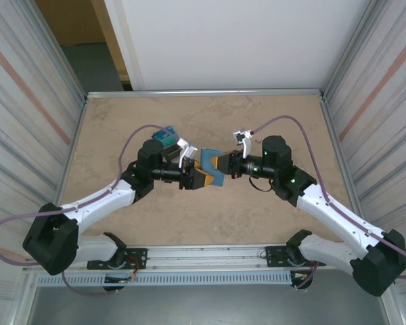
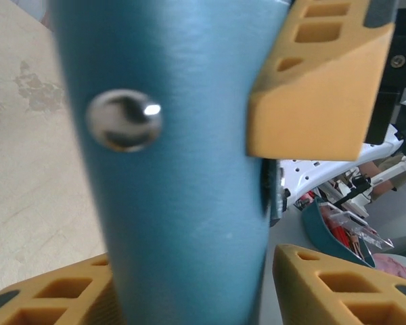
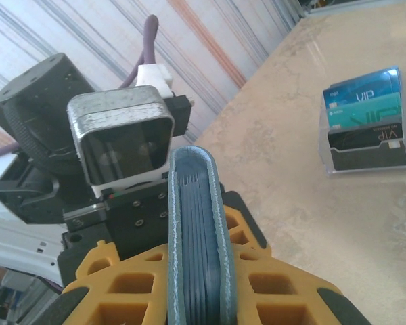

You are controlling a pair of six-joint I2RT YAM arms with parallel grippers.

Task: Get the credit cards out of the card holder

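The biggest thing around me is the beige stone-look surface [image 1: 210, 223], hemmed in by corrugated walls [image 1: 27, 101] on both sides and a white panel [image 1: 243, 40] at the back. My left arm [image 1: 101, 200] and right arm [image 1: 338, 217] reach in from the near edge and meet over its middle, a purple cable [image 1: 284, 122] looping off each wrist.

Between them, held up off the surface, is the card holder [image 1: 208, 160], teal-blue and standing on edge. My right tool [image 1: 220, 164] is clamped on it. From the right wrist it stands edge-on between the yellow fingers [image 3: 271, 271], with dark layers stacked between its covers (cards or pocket panels, I cannot tell). To the left of it, beyond its upper end, stands the left wrist's silver camera housing [image 3: 122, 139].

My left tool [image 1: 201, 177] straddles the same holder from the other side. From the left wrist its teal face is close and blurred, with my fingers [image 2: 345, 284] on either side at the bottom. Whether they press on it I cannot tell. A finger of the right tool overlaps its upper right edge there.

Well apart, on the surface behind the left arm, a clear stand [image 3: 365, 128] holds a blue, a teal-green and a black card upright.

Smallest is the silver snap [image 2: 125, 120] on the holder's face.

"VIP" reads on the blue and black cards; the finer print is illegible.
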